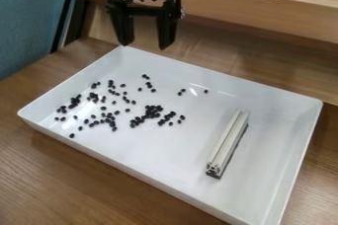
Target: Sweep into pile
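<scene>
The black gripper (pixel 145 41) hangs above the tray's far left corner, its two fingers apart with nothing between them. Below it, a white tray (pixel 158 162) rests on the wooden table. Small black beans (pixel 153 111) lie scattered over the left half and middle of the tray floor, some in loose clusters and a few on their own toward the far side. A silver metal bar with a dark strip along its lower side, the sweeping tool (pixel 229 140), lies in the right part of the tray, apart from the beans and the gripper.
The tray's raised walls surround the beans and bar. Wooden table (pixel 59 174) extends around the near left side. Behind the tray stands a raised wooden ledge (pixel 264 14), and a blue-grey panel (pixel 33 17) is at the upper left.
</scene>
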`<state>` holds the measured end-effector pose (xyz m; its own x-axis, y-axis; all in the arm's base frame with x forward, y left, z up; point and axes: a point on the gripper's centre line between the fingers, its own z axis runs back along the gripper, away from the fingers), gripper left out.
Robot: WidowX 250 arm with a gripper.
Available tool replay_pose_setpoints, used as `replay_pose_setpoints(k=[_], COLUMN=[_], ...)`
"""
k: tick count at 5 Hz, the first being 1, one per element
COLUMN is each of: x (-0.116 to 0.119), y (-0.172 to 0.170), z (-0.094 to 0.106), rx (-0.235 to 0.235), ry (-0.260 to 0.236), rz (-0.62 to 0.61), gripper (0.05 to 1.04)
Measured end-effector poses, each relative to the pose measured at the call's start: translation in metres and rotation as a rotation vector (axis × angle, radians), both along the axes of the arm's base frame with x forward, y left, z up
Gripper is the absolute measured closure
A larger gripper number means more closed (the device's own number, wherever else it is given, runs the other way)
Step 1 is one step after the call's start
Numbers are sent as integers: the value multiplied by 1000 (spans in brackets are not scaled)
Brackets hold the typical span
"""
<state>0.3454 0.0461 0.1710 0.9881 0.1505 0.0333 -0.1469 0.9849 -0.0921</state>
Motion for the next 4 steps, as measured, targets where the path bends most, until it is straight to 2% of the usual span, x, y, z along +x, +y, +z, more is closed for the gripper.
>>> replay_pose_setpoints(k=[1,2,3,4], x=[1,15,24,32], y=[0,-4,-21,-37], z=[-13,-26,-36,-41], rx=[-8,18,26,26], ry=[38,40,27,-14], rz=[2,4,-20,-26], gripper=[83,83,83,82])
